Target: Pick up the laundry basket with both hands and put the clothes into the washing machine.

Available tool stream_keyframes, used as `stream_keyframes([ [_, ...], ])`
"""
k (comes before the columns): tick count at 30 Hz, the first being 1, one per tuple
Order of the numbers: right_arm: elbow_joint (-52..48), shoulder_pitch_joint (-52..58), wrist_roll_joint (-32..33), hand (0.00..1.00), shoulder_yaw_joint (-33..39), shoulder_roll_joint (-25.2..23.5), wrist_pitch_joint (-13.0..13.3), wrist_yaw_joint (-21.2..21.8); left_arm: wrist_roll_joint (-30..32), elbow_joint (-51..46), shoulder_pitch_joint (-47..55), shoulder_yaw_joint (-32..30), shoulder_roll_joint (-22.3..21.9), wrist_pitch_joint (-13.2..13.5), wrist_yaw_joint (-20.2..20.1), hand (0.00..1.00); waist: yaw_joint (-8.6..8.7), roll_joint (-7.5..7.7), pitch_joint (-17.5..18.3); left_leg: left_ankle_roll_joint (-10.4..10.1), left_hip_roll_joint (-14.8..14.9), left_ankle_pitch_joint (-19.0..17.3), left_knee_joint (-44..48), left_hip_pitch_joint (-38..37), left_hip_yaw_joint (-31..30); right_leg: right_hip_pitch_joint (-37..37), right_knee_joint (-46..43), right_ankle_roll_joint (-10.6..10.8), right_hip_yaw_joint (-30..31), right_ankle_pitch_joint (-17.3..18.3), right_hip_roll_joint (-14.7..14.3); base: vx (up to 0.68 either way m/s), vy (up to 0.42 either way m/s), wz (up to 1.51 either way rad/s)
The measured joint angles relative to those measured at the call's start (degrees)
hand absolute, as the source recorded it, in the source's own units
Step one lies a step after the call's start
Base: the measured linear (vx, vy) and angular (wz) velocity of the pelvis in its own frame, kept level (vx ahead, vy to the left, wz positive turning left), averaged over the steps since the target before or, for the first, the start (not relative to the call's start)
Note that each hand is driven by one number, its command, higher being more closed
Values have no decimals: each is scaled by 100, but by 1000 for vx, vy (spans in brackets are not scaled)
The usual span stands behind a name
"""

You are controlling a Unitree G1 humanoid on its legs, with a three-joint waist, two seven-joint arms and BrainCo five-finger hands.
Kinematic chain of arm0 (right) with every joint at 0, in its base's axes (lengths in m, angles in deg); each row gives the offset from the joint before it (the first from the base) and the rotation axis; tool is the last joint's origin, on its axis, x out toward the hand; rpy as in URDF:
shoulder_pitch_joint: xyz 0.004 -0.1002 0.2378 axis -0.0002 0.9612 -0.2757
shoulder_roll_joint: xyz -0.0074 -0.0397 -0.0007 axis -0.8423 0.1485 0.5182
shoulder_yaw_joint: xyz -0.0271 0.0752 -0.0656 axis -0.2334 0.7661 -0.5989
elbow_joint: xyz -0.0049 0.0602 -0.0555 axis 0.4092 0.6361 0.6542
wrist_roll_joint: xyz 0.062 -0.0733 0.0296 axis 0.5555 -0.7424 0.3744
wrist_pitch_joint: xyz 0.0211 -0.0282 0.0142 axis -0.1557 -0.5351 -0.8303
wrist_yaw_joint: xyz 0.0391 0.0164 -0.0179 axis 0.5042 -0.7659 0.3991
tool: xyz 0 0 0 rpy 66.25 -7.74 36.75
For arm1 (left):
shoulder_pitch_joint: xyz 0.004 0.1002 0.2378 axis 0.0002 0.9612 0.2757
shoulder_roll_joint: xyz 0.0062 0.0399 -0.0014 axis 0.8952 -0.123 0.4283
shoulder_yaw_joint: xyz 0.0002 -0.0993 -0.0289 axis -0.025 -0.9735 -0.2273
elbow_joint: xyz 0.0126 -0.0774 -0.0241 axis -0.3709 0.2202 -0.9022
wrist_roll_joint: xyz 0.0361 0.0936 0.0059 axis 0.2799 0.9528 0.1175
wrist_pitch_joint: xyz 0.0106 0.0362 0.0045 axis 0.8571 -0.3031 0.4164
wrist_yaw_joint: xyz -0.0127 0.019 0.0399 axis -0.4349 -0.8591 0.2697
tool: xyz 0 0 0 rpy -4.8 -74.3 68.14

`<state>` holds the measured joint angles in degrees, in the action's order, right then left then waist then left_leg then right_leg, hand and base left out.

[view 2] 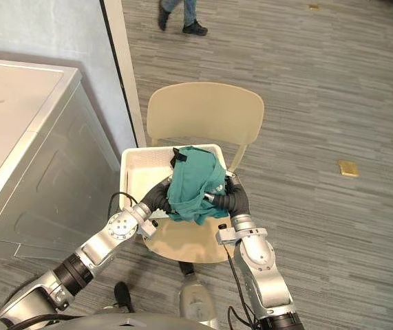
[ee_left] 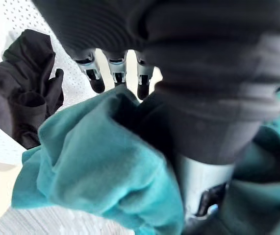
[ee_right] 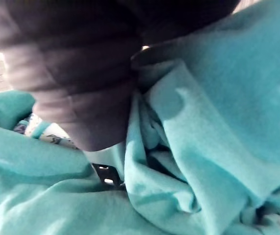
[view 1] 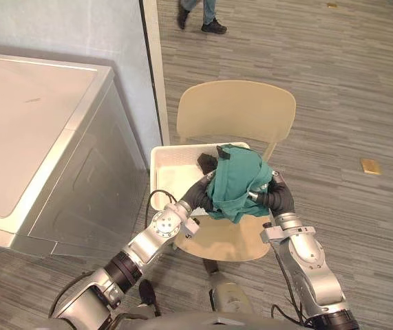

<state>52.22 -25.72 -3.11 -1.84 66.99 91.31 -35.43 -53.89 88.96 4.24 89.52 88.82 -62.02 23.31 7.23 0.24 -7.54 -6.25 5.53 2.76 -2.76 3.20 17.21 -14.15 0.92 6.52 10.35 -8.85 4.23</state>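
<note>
Here, my L hand (ee_left: 116, 68) reaches over the white laundry basket (view 1: 165, 168) on a beige chair (view 1: 237, 110), fingers straight, tips at the edge of a teal garment (view 1: 237, 182) bunched between both hands. My R hand (view 1: 281, 198) is buried in that cloth; can't tell its state. A black garment (view 1: 206, 163) lies in the basket. The washing machine (view 1: 38, 137) stands at left.
</note>
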Motion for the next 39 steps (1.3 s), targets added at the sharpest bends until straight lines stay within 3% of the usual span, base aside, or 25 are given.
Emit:
stream_keyframes([
  [8,2,-385,323,100,-595,-5,0,-77,-119,185,-601,509,357,35,-121,0,163,-174,-161,101,-80,-131,276,218,-21,-108,-35,64,-9,-33,127,31,13,2],
  [11,32,-702,555,100,-828,-1,0,-257,-219,339,-851,547,352,56,-46,0,241,-221,-378,169,-127,-235,482,299,-21,-109,-65,84,-1,-30,194,2,13,1],
  [16,42,-1194,667,100,-1101,3,3,-522,-223,488,-1173,492,311,78,310,0,279,-235,-712,233,-160,-400,849,513,-51,-198,-175,101,-1,-33,256,-1,14,2],
  [21,43,-1414,656,100,-1288,7,19,-779,-219,647,-1205,314,99,139,747,0,271,-234,-795,271,-166,-531,1095,627,-75,-204,-199,101,0,-32,283,-2,6,2],
  [22,43,-1475,653,100,-1323,8,52,-885,-219,649,-1207,237,38,153,894,100,265,-233,-816,283,-163,-571,1183,671,-79,-209,-201,102,0,-33,290,0,0,0],
  [31,53,-1744,640,100,-1530,14,442,-1357,-193,649,-1210,-115,-332,357,1753,100,180,-221,-1068,327,-117,-733,1577,907,7,-384,-321,92,122,-26,287,-27,0,-5],
  [36,53,-1642,642,100,-1530,27,663,-1367,14,652,-1210,-314,-514,358,1962,100,155,-209,-1109,319,-70,-776,1681,972,4,-409,-336,94,128,-26,257,-5,-3,-1],
  [37,52,-1615,642,0,-1529,30,735,-1367,17,653,-1210,-344,-557,358,1999,100,135,-200,-1132,312,-64,-781,1685,971,4,-410,-344,97,128,-24,254,0,0,0],
  [39,49,-1540,644,0,-1528,36,809,-1367,24,661,-1209,-381,-611,357,2067,100,94,-188,-1169,307,-52,-785,1695,972,4,-414,-361,101,130,-20,252,0,0,0],
])
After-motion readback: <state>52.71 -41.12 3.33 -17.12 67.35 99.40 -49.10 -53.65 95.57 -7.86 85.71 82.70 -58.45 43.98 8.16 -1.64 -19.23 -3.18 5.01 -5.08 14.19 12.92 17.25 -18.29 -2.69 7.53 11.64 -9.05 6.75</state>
